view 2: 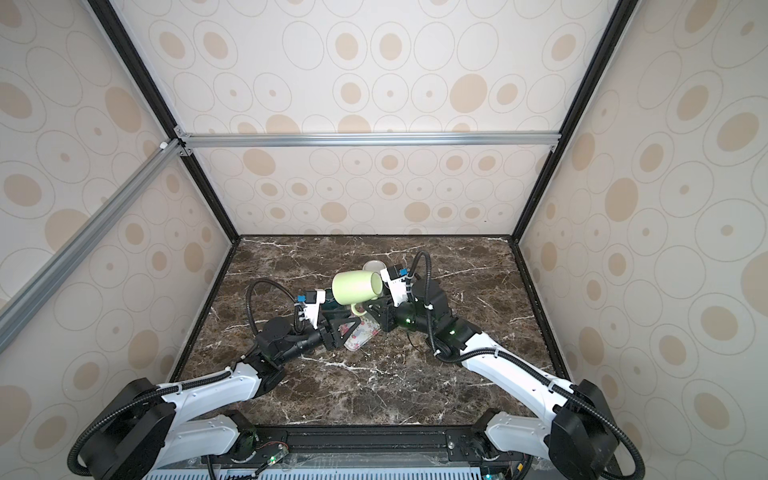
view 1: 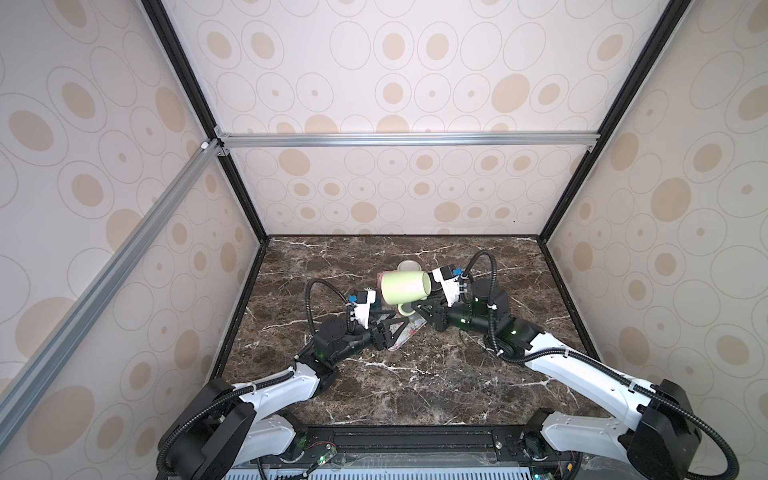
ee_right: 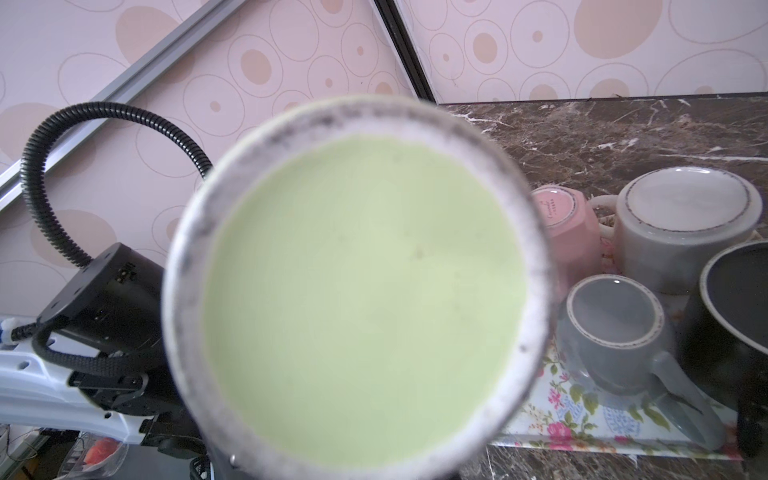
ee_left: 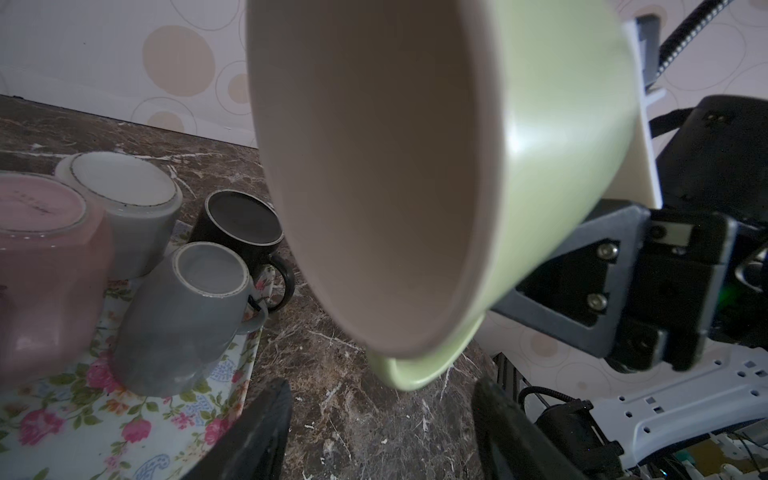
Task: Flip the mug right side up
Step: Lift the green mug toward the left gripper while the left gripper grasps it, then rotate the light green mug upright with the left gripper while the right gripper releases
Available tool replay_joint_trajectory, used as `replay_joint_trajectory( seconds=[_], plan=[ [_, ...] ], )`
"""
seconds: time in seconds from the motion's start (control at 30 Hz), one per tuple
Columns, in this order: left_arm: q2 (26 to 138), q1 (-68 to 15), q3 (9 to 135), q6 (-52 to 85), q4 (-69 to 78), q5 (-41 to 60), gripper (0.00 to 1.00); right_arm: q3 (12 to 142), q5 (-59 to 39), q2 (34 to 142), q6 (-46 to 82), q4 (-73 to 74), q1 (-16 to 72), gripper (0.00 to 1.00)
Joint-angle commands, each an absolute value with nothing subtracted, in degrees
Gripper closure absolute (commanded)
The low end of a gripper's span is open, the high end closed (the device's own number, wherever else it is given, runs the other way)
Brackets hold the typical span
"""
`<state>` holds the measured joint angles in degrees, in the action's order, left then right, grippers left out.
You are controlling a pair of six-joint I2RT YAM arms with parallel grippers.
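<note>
A light green mug (view 1: 405,287) hangs on its side above the marble table, handle (view 1: 402,309) pointing down. Its beige inside (ee_left: 374,174) faces the left wrist camera and its base (ee_right: 365,286) faces the right wrist camera. My right gripper (view 1: 411,309) reaches in from the right and is shut on the mug at the handle; the base hides its fingers in the right wrist view. My left gripper (ee_left: 382,432) is open, just short of the handle (ee_left: 415,370), which sits ahead of the gap between its fingers (ee_left: 266,432).
A floral tray (ee_left: 83,415) lies under and behind the raised mug. Upside down on it stand a pink mug (ee_left: 41,257), a white one (ee_left: 124,208) and a grey one (ee_left: 191,307). A black mug (ee_left: 245,224) stands at its edge. Patterned walls enclose the table (view 1: 415,386).
</note>
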<state>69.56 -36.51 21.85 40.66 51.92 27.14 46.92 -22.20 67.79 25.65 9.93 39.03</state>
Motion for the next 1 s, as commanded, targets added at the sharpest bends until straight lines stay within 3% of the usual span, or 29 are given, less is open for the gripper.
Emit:
replay_joint_trajectory(
  seconds=[0.0,0.33,0.7,0.87,0.97],
  plan=[
    [69.7,-37.2,25.4,40.0,55.5,28.9,0.37,46.3,-25.0,65.3,26.8,18.9,38.7,1.00],
    [70.8,-37.2,25.7,41.4,61.5,31.3,0.53,44.6,-27.4,65.7,29.7,23.0,37.8,1.00],
    [72.3,-37.3,26.5,43.9,66.0,33.4,0.58,43.8,-30.1,67.0,30.7,25.8,37.3,1.00],
    [72.3,-37.3,28.1,43.4,63.8,34.2,0.78,43.5,-31.6,67.2,30.5,26.0,36.9,1.00],
    [72.4,-37.3,28.9,43.3,62.8,33.9,0.81,43.2,-32.0,67.6,30.6,26.1,36.8,1.00]
  ],
)
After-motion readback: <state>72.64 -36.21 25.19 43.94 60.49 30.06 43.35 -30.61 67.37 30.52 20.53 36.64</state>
